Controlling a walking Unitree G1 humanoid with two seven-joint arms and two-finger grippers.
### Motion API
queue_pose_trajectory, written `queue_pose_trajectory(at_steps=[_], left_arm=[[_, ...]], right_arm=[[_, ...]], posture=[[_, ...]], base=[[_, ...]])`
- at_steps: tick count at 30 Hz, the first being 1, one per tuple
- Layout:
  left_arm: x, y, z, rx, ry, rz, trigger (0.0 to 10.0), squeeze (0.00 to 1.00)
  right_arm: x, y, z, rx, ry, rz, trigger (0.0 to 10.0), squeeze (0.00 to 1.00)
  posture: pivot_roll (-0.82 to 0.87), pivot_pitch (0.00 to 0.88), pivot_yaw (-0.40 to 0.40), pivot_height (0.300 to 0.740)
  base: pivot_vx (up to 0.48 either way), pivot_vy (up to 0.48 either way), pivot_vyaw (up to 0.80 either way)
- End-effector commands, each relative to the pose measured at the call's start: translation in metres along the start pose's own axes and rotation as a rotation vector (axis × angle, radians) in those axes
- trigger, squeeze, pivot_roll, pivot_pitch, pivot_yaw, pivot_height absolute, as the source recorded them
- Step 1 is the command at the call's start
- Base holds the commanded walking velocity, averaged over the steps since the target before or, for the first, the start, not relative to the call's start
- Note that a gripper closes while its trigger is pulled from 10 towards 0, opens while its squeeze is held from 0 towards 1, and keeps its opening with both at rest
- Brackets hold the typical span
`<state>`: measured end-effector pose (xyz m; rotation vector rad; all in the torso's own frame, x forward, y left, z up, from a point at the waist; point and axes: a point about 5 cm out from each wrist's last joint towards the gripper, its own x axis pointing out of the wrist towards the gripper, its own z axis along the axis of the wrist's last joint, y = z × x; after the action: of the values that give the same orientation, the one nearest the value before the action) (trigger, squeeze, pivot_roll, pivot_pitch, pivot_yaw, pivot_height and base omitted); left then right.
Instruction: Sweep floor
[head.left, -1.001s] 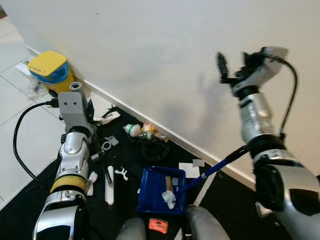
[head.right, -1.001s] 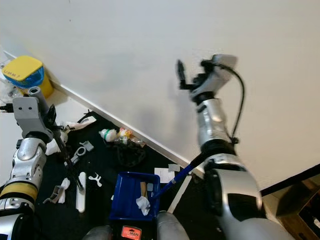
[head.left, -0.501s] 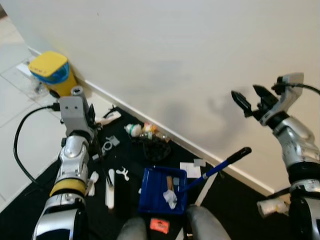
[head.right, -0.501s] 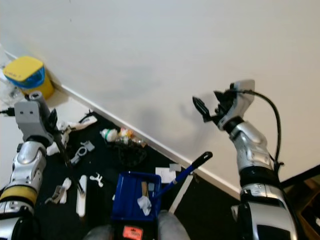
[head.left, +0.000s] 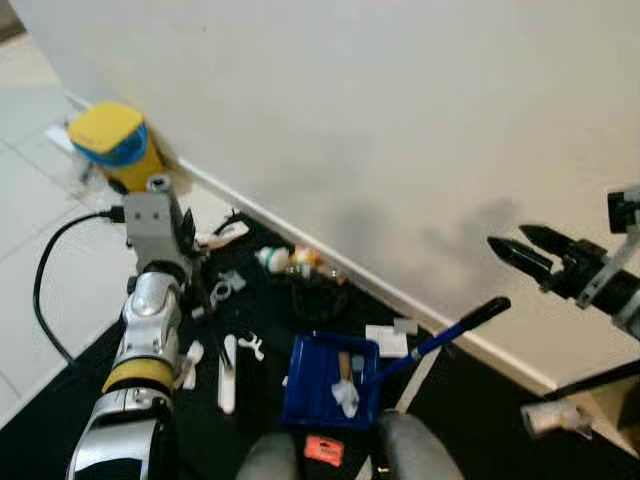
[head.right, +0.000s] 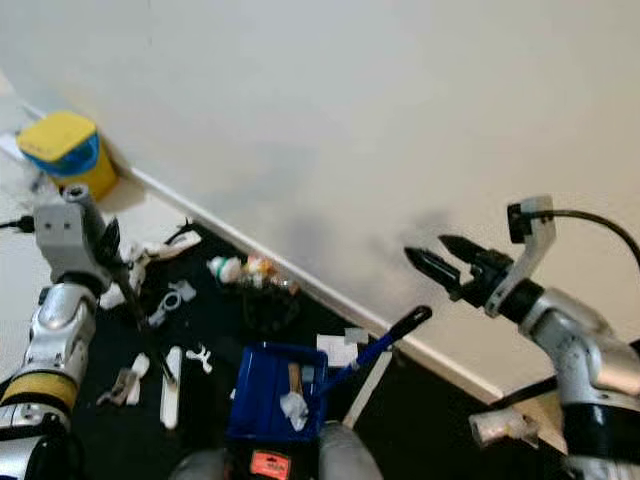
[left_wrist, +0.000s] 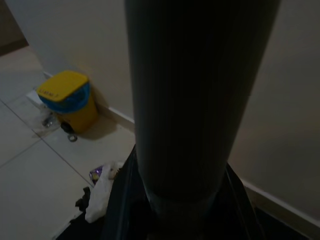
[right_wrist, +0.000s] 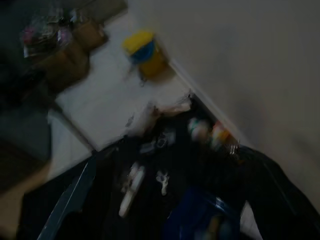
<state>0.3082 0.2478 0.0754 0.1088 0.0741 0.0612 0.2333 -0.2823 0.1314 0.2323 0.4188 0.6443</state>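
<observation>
Far left there's a yellow bin with a blue liner (head.left: 112, 148) tucked against the wall, probably where the rubbish ends up. Next to it the left tool (head.left: 190, 262) is up well above the floor, and in its wrist view a thick dark pole (left_wrist: 192, 100), which I take to be the broom, runs straight along the fingers, so it looks clamped around that handle, held upright so the bristles can work the floor. In front of it there's loose litter on the black mat (head.left: 60, 400): small white plastic bits (head.left: 250, 346) and some crumpled wrappers and a bottle (head.left: 295, 262) near the skirting board. That stuff is still scattered, so I'd say the sweeping is only partly done. In the middle sits the blue dustpan (head.left: 325, 385), flat on the mat with some scraps already in it, its long blue handle (head.left: 450, 330) angled up toward the wall, free and easy to grab. Over on the right, the right tool (head.right: 435, 262) is raised in the air in front of the wall, fingers spread apart and holding nothing, just above the dustpan handle's tip. My guess is it's lined up to come down and take that handle.
</observation>
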Motion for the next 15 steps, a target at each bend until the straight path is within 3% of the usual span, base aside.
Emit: queue_pose_trajectory(at_steps=[1, 8, 15], left_arm=[[0.000, -0.004, 0.001, 0.005, -0.005, -0.014, 10.0, 0.00], [-0.001, -0.007, -0.002, 0.014, 0.003, -0.028, 10.0, 0.00], [-0.003, -0.009, -0.004, 0.015, 0.004, -0.028, 10.0, 0.00]], right_arm=[[-0.001, 0.008, -0.005, 0.014, 0.051, 0.035, 10.0, 0.00], [-0.006, 0.021, -0.024, -0.019, 0.140, 0.020, 10.0, 0.00], [0.000, 0.025, -0.042, -0.048, 0.106, -0.035, 10.0, 0.00]], posture=[[0.00, 0.069, -0.008, 0.740], [-0.01, 0.077, -0.003, 0.740], [-0.02, 0.072, -0.003, 0.740]], base=[[0.000, 0.000, 0.00], [0.000, 0.000, 0.00], [0.000, 0.000, 0.00]])
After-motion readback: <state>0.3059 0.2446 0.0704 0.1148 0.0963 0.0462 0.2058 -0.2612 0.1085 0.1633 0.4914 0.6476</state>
